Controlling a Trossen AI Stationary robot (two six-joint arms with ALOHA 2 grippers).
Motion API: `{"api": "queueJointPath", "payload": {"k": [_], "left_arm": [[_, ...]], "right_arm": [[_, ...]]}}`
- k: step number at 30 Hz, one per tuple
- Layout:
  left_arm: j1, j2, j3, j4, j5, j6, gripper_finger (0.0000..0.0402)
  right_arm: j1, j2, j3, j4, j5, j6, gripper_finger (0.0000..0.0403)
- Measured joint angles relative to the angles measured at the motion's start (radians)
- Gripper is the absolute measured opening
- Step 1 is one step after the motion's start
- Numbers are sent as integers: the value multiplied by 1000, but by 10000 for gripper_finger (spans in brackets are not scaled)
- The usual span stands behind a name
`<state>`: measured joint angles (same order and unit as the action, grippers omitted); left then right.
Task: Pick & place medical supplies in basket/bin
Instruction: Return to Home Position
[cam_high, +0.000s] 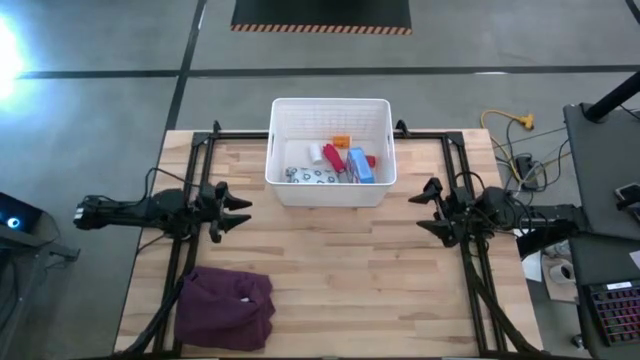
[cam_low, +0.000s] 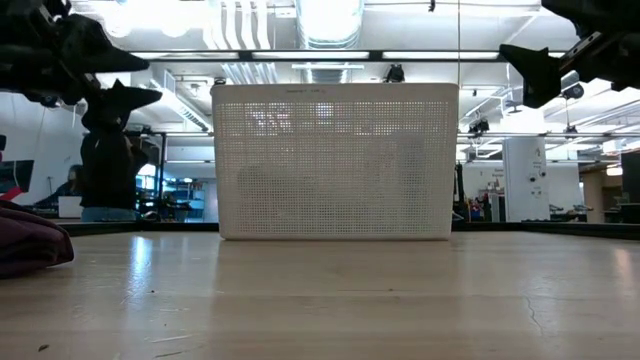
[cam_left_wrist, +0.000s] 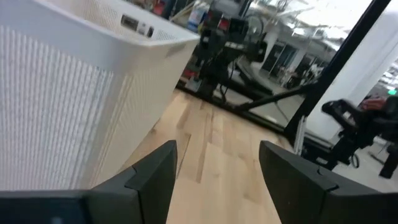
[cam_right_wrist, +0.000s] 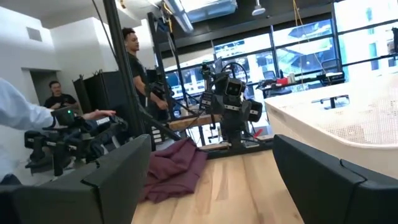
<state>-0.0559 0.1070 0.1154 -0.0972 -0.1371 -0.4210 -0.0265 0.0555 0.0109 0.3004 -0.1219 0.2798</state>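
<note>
The white basket (cam_high: 330, 150) stands at the table's far middle. Inside it lie the medical supplies: a blue box (cam_high: 360, 165), red pieces (cam_high: 333, 158), a white piece (cam_high: 316, 152), an orange piece (cam_high: 341, 141) and a patterned packet (cam_high: 308, 175). My left gripper (cam_high: 238, 213) hovers open at the table's left side, level, pointing toward the right edge, with nothing between its fingers (cam_left_wrist: 155, 180). My right gripper (cam_high: 428, 210) hovers open at the right side, pointing toward the left edge, also bare (cam_right_wrist: 211, 180).
A maroon cloth (cam_high: 226, 308) lies at the near left corner, also in the right wrist view (cam_right_wrist: 174, 168). Black frame rails (cam_high: 200, 170) run along both sides. People stand in the room beyond the table (cam_right_wrist: 134, 62). Bare wood lies between the grippers.
</note>
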Motion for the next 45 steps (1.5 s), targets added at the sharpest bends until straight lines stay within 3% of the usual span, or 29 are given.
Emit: {"api": "queueJointPath", "payload": {"k": [6,11,17,29,45], "left_arm": [[0,-15,-16,0,0,0,212],[9,-105,-65,25,7,1,212],[26,-104,-104,147,7,-4,212],[35,-104,-105,135,8,-4,212],[35,-25,-103,131,7,-4,212]], "right_arm": [[0,-3,0,-3,2,0,327],[0,-56,-1,-53,1,0,327],[0,-56,-2,-107,-4,0,327],[0,-56,-2,-274,-6,0,327],[1,-33,-2,-274,-2,0,327]]}}
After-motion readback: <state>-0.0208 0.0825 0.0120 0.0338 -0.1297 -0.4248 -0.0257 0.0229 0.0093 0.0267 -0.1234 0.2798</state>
